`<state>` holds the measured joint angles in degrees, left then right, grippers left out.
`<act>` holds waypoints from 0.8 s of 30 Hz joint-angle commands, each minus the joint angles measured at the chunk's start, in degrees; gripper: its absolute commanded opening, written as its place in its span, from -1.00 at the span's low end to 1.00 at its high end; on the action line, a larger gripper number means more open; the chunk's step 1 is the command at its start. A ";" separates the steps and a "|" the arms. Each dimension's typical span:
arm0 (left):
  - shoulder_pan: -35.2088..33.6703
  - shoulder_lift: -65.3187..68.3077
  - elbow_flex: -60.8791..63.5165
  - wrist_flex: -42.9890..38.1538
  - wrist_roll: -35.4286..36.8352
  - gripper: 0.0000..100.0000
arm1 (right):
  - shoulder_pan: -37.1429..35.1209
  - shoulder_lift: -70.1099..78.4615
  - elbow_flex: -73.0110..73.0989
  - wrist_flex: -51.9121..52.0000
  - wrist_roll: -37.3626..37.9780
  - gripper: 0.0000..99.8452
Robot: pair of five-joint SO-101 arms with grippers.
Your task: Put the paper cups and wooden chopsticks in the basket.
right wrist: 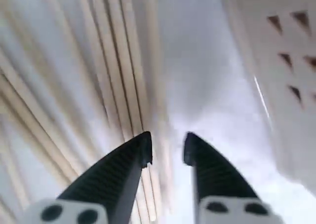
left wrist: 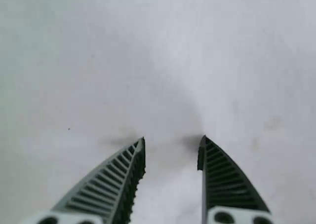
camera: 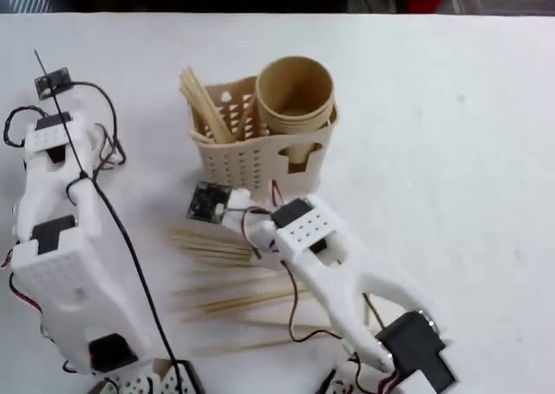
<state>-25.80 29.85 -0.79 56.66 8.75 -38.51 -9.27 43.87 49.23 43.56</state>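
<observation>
Your right gripper (right wrist: 167, 147) hangs low over the loose wooden chopsticks (camera: 221, 268), its jaws a narrow gap apart with nothing pinched between them. That narrow spread suits thin sticks, since it lets you close on one or two rather than rake the whole fan. The sticks lie flat on the table (camera: 451, 151), spread in a rough sheaf just in front of the basket (camera: 251, 164). The perforated wall of the basket rises close beside your fingertips, so the carry looks short. The stacked paper cups (camera: 295, 95) already sit in the basket's larger compartment. A few upright chopsticks (camera: 204, 108) lean in the narrower compartment beside the cups, which is probably where the loose ones belong. Your left gripper (left wrist: 172, 144) is parked over bare table well away from the work, jaws a narrow gap apart and empty, most likely to keep that arm clear of the right one. The cups look done, so I judge the sticks on the table to be what is left. Being flat and slender, they may roll or slip when you pinch them.
</observation>
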 commanded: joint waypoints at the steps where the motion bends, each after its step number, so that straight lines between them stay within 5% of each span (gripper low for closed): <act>1: -0.75 -0.22 -2.46 0.00 0.53 -0.63 | -3.38 -0.57 -0.35 -2.24 -0.70 -0.66; 9: -0.75 -0.22 -2.46 0.00 0.53 -0.63 | -3.47 7.34 -1.14 -6.37 -0.70 -0.70; 13: -0.75 -0.22 -2.46 0.00 0.53 -0.63 | -1.98 6.90 -1.85 -6.37 -0.79 -0.89; 24: -0.66 -0.13 -2.46 -0.18 0.53 -0.63 | -1.80 -7.25 -0.62 -0.57 -3.60 -0.97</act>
<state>-25.80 29.85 -0.79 56.66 8.75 -40.62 -10.07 43.60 46.51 40.57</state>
